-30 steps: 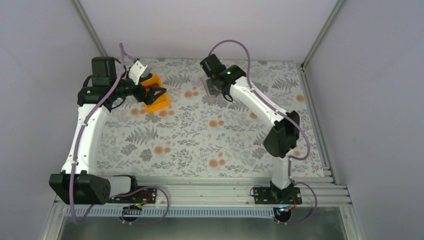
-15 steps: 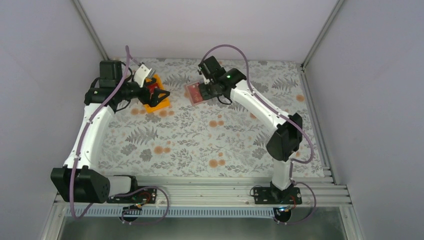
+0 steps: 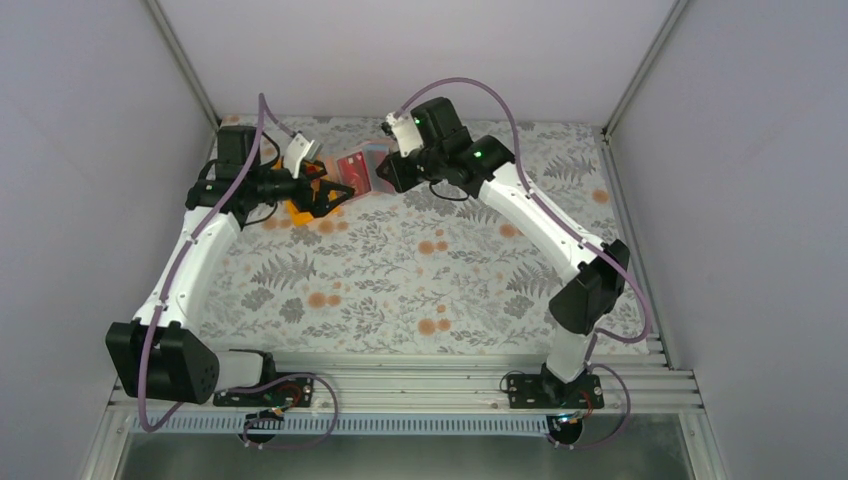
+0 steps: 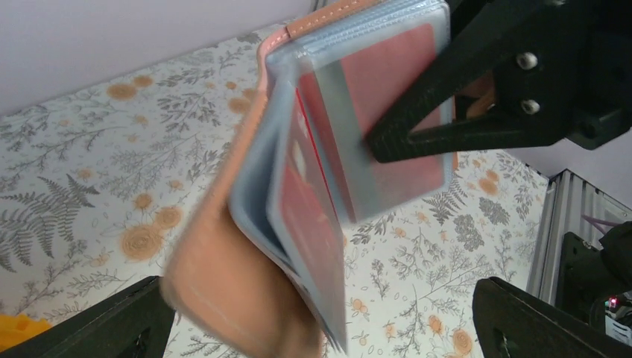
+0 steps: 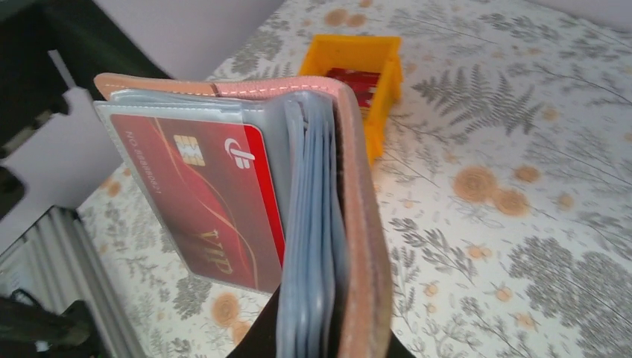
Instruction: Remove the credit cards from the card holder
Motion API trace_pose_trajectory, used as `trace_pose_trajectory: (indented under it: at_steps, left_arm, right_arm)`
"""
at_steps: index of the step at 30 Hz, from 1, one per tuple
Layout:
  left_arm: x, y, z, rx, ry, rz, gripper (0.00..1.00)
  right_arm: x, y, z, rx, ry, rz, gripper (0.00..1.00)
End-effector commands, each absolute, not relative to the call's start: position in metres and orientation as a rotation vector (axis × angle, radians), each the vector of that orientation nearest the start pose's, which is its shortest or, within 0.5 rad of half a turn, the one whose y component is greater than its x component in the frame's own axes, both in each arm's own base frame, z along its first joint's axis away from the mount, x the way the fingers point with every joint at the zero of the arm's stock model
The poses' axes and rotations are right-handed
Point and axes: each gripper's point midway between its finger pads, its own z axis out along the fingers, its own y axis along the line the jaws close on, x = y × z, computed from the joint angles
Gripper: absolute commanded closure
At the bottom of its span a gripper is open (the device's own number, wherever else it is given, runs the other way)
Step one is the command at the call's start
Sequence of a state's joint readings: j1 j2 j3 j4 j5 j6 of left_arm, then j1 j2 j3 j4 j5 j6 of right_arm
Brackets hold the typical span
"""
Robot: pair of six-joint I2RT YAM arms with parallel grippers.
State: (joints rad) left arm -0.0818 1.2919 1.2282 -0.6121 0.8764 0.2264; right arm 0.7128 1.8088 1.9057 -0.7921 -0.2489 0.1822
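Note:
My right gripper [image 3: 385, 175] is shut on the tan card holder [image 3: 358, 170] and holds it in the air, hanging open. In the right wrist view the gripper [image 5: 328, 335] clamps the card holder [image 5: 361, 224] by its blue sleeves, and a red credit card [image 5: 201, 194] marked VIP sits in a clear sleeve. My left gripper [image 3: 328, 195] is open, just left of the card holder. In the left wrist view the card holder [image 4: 223, 291] hangs between my wide-open fingers [image 4: 112, 324], apart from them. No teal-green card shows.
An orange tray [image 5: 387, 67] holding red cards [image 5: 354, 80] stands on the floral table at the back left, partly under my left gripper [image 3: 297, 208]. Grey walls close in the table on three sides.
My right gripper lifted the card holder higher and carried it left; it fell open. My left gripper moved right from over the tray to meet it.

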Motion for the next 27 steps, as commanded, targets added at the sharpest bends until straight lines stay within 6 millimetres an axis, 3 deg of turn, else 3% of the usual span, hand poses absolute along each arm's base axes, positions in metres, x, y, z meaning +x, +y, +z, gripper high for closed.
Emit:
trace_pose_trajectory:
  at_steps: [1, 6, 8, 11, 13, 17, 20, 25, 27]
  left_arm:
    - [0.331, -0.159, 0.303, 0.769, 1.926, -0.867, 0.0]
    - [0.329, -0.154, 0.297, 0.785, 1.935, -0.814, 0.01]
    - [0.319, -0.16, 0.303, 0.826, 1.9, -0.863, 0.08]
    - [0.3, -0.168, 0.316, 0.901, 1.847, -0.951, 0.28]
    - [0.287, -0.172, 0.323, 0.944, 1.805, -1.002, 0.43]
    - [0.271, -0.172, 0.333, 0.976, 1.755, -1.079, 0.93]
    - [0.267, -0.168, 0.338, 0.983, 1.739, -1.086, 0.98]
    - [0.274, -0.163, 0.33, 0.928, 1.794, -1.056, 0.98]
    - [0.287, -0.156, 0.321, 0.872, 1.864, -0.964, 0.97]
  right_arm:
    - [0.335, 0.376, 0.337, -0.888, 2.058, 0.894, 0.96]
    - [0.31, 0.376, 0.352, -1.028, 1.925, 0.975, 0.96]
    - [0.302, 0.376, 0.353, -1.068, 1.898, 1.002, 0.96]
    - [0.295, 0.377, 0.352, -1.112, 1.869, 1.035, 0.96]
    - [0.286, 0.372, 0.366, -1.126, 1.814, 1.049, 0.96]
    - [0.281, 0.368, 0.369, -1.163, 1.774, 1.07, 0.96]
    - [0.287, 0.359, 0.372, -1.148, 1.763, 1.076, 0.95]
    - [0.306, 0.339, 0.374, -1.067, 1.791, 1.028, 0.54]
    - [0.312, 0.327, 0.383, -1.022, 1.793, 0.98, 0.45]
